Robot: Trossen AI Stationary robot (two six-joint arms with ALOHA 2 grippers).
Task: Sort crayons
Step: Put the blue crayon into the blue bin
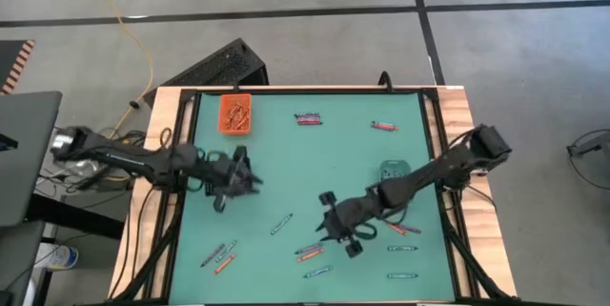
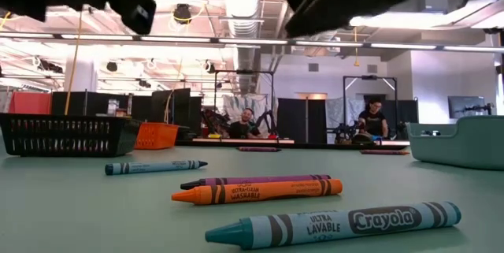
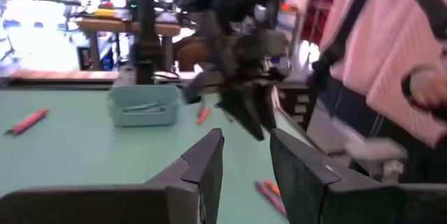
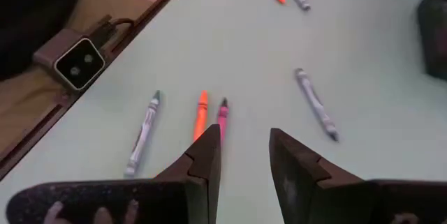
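Crayons lie flat and scattered on the green table point(image 1: 315, 173): a pair at the far middle point(image 1: 308, 117), one at the far right point(image 1: 383, 126), several along the near side point(image 1: 310, 251). An orange tray point(image 1: 235, 113) at the far left holds orange crayons. My left gripper point(image 1: 250, 180) hovers open and level near the tray with nothing between its fingers point(image 3: 246, 168). My right gripper point(image 1: 329, 225) is open above the near middle, slanting down. An orange crayon point(image 4: 201, 114) and a pink one point(image 4: 223, 118) lie just ahead of it.
A teal tray point(image 1: 392, 170) stands right of centre beside my right arm. A black basket point(image 2: 67, 135) and an orange one point(image 2: 156, 135) show at the far left in the low view. A person in pink point(image 3: 391, 42) stands past the table's near edge.
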